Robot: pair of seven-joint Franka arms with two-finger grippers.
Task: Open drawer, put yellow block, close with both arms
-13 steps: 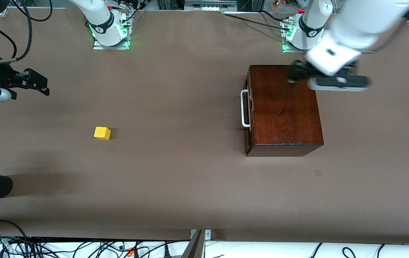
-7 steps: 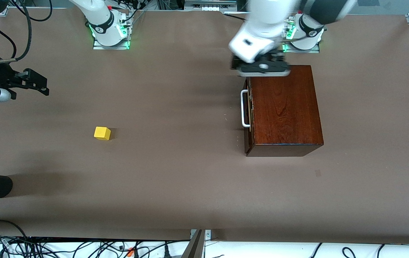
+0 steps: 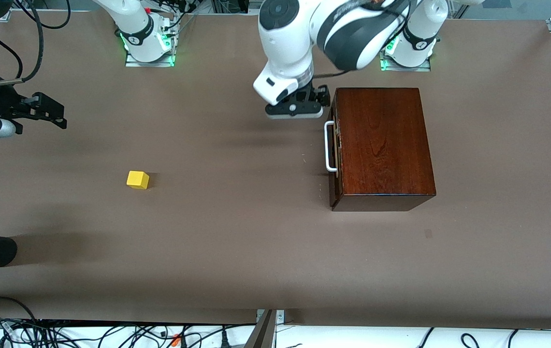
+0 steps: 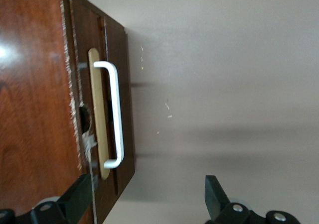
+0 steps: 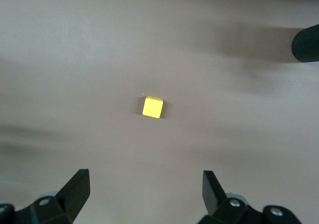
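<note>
A glossy mahogany box (image 3: 383, 145) sits toward the left arm's end of the table, its drawer (image 3: 334, 154) shut. The white bar handle (image 3: 327, 146) runs lengthwise along the drawer front, which faces the table's middle. The left gripper (image 3: 299, 104), jaws spread and empty, hangs just beside the box's corner nearest the bases, off the handle's upper end. The yellow block (image 3: 137, 179) lies well apart, toward the right arm's end. The right gripper (image 3: 43, 112) waits near that table edge, jaws spread and empty.

Open table (image 3: 237, 232) around yellow block (image 3: 137, 180)
</note>
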